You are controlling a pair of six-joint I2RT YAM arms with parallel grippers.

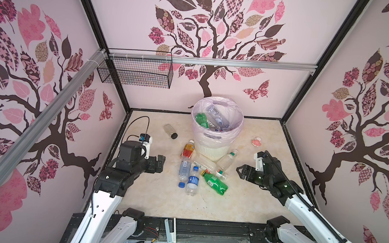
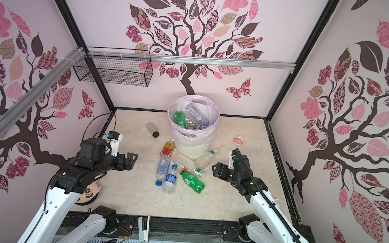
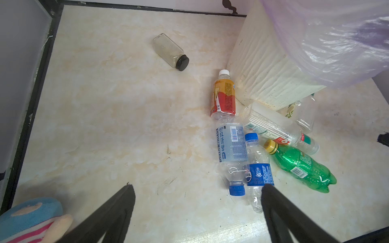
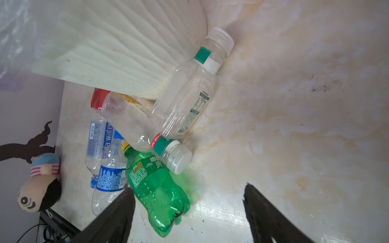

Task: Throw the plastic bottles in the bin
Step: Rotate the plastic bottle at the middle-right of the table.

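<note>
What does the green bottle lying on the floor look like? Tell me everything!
The green bottle is see-through green plastic with a yellow cap screwed on and a green label with a barcode. It looks empty, with droplets inside. It lies on its side on the marbled floor, cap end nearer the bin. Its neck rests against a clear bottle with a white cap.
</note>
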